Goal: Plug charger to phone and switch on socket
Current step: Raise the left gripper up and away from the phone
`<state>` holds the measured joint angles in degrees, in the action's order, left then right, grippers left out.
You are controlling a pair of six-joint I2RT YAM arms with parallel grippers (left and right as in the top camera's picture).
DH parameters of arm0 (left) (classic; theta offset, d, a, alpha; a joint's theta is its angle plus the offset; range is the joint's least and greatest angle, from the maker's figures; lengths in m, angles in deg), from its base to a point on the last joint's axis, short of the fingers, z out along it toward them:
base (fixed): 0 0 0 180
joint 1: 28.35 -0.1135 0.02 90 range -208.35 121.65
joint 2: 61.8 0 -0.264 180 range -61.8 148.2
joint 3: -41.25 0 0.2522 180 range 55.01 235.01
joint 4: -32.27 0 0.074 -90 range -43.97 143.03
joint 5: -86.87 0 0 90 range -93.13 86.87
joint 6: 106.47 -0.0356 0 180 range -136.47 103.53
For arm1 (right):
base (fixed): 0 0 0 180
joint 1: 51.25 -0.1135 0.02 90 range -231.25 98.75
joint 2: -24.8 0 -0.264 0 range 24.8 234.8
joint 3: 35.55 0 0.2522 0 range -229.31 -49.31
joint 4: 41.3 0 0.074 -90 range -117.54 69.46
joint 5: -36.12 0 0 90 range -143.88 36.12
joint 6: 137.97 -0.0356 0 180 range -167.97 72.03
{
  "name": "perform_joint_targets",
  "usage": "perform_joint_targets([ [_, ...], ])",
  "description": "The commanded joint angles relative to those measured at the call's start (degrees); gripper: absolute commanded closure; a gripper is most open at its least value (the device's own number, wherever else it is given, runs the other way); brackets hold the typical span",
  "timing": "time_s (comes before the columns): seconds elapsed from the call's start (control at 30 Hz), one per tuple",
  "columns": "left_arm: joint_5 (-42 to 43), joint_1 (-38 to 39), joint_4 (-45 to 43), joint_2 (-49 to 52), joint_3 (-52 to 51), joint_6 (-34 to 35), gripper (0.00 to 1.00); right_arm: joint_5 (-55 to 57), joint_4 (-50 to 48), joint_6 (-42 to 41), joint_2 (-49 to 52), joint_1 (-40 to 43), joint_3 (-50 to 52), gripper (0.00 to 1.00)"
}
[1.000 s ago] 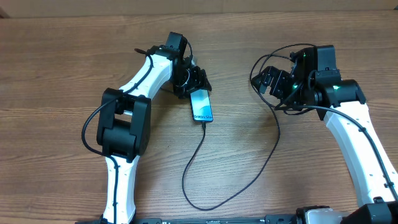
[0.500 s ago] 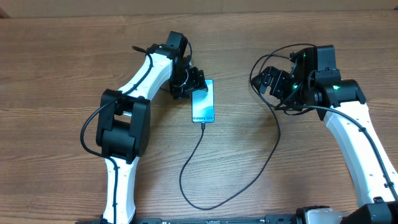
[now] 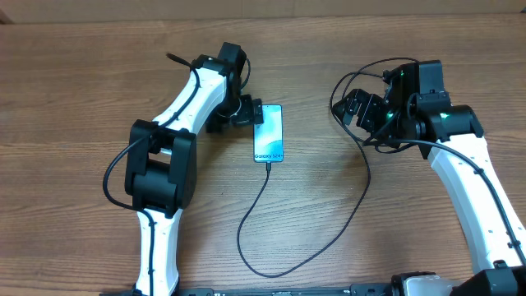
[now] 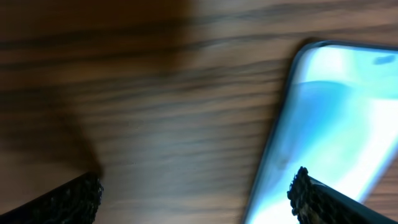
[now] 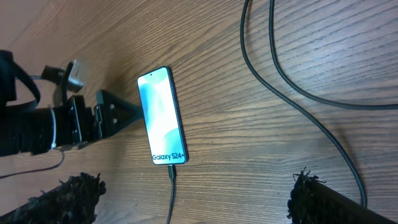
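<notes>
Phone (image 3: 269, 133): lies flat on the tabletop, screen up, in the upper centre of the overhead view.
Charger (image 3: 239, 240): tip sits in the phone's lower edge; the cable loops down, then right.
Left end effector (image 3: 250, 115): released, fingers spread wide, at the phone's upper left edge.
Right end effector (image 5: 193, 196): released, empty, upper right, well apart from the phone.
</notes>
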<state>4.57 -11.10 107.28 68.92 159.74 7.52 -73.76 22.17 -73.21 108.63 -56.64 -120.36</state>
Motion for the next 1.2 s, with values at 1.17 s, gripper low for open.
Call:
perform_joint_targets([
  [1.17, -18.4, 0.0, 15.4, -41.8, 6.5, -4.3, 0.00, 10.7, 0.6, -0.3, -0.9, 5.9, -2.2, 0.00],
])
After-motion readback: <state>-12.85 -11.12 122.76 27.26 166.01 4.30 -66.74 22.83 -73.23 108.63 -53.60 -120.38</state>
